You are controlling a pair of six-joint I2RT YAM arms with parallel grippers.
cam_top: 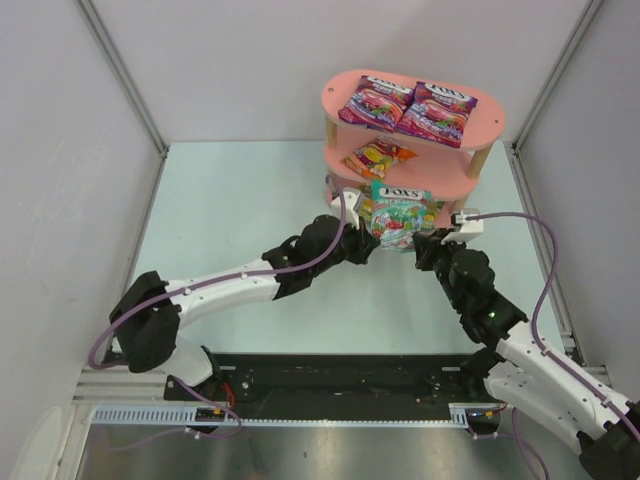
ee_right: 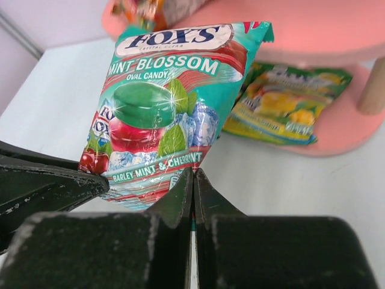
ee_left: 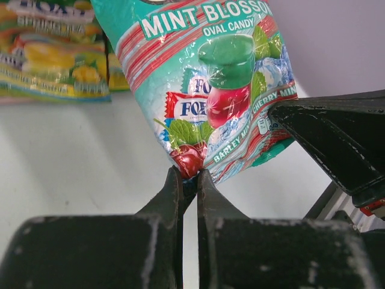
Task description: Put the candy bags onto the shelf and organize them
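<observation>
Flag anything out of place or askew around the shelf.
The teal mint bag is off the shelf: it stands upright in front of the bottom tier, pinched along its lower edge by both the left gripper and right gripper. Nothing else stands out.

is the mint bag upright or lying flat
Upright: logo on top, left gripper and right gripper each pinching the mint bag at its bottom edge.

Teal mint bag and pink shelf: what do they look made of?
Teal mint bag: thin glossy plastic film, going by glare streaks and crinkles. Pink shelf: matte, painted wood or plastic, can't tell; posts look like pale bare wood.
</observation>
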